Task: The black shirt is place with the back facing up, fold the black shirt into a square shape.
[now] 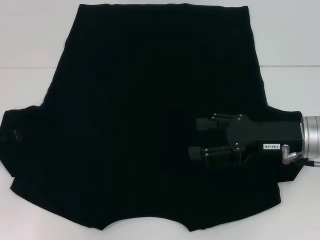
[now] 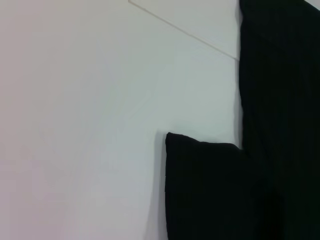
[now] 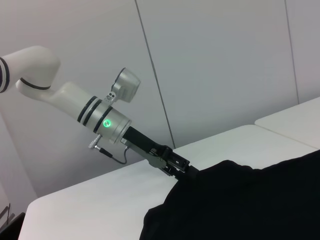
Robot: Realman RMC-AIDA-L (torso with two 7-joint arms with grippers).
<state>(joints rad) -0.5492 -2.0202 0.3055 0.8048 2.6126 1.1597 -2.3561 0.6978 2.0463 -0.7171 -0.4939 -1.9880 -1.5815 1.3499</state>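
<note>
Right gripper (image 1: 196, 138) reaches in from the robot's right, low over the black shirt (image 1: 150, 100), its silver wrist lying almost level and its two dark fingers pointing across toward the middle of the garment with a gap between them — parted, nothing held. The shirt lies spread flat on the white table (image 1: 30, 100), plain side up, hem at the far edge, neck opening at the near edge, a sleeve out to each side. The left gripper (image 3: 181, 167) shows best in the right wrist view, where its arm slopes down from a raised elbow to the shirt's left sleeve (image 1: 20, 135); its tip meets the cloth there, but whether it is clenched on the sleeve I cannot tell. My reading is that a first sideways fold is being set up. To do it well, each gripper should take the cloth at an edge or corner rather than mid-panel, pinch one layer cleanly, lift only enough to clear the table, and carry it straight across so the fold line runs parallel to the side seam — any skew here would likely spoil the square.
</note>
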